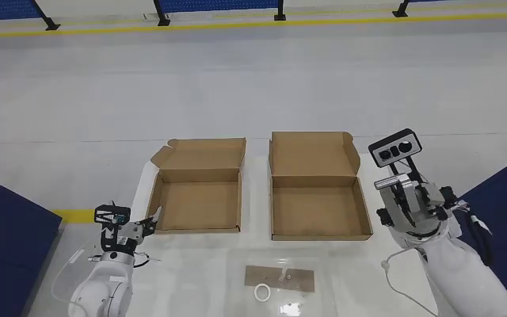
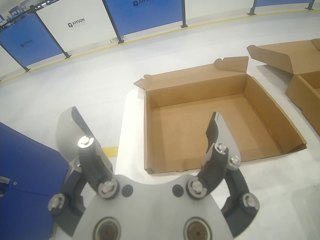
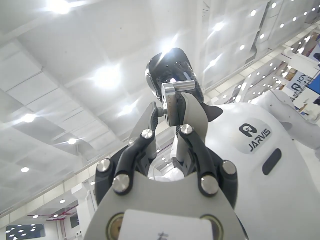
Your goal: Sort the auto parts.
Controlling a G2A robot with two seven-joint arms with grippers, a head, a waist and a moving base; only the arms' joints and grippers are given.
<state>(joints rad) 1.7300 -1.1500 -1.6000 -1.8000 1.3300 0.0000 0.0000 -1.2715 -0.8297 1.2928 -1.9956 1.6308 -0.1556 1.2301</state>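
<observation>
My right gripper [image 3: 170, 104] is raised off the table and tilted upward, shut on a small silver metal part [image 3: 168, 96], a block with a short cylinder across its top. From above, that gripper [image 1: 400, 190] and the part [image 1: 394, 182] are just right of the right cardboard box [image 1: 318, 210]. My left gripper [image 2: 145, 116] stands open with nothing between its fingers, low at the front-left corner of the left cardboard box [image 2: 212, 126]. The top view places this gripper [image 1: 146, 222] beside that box [image 1: 198, 206]. Both boxes lie open with bare bottoms.
Near the table's front edge lies a flat brown card [image 1: 279, 276] with a white ring [image 1: 262, 292] beside it. The boxes' lids [image 1: 204, 154] fold back away from me. A blue panel [image 2: 27, 166] stands to the left of my left gripper.
</observation>
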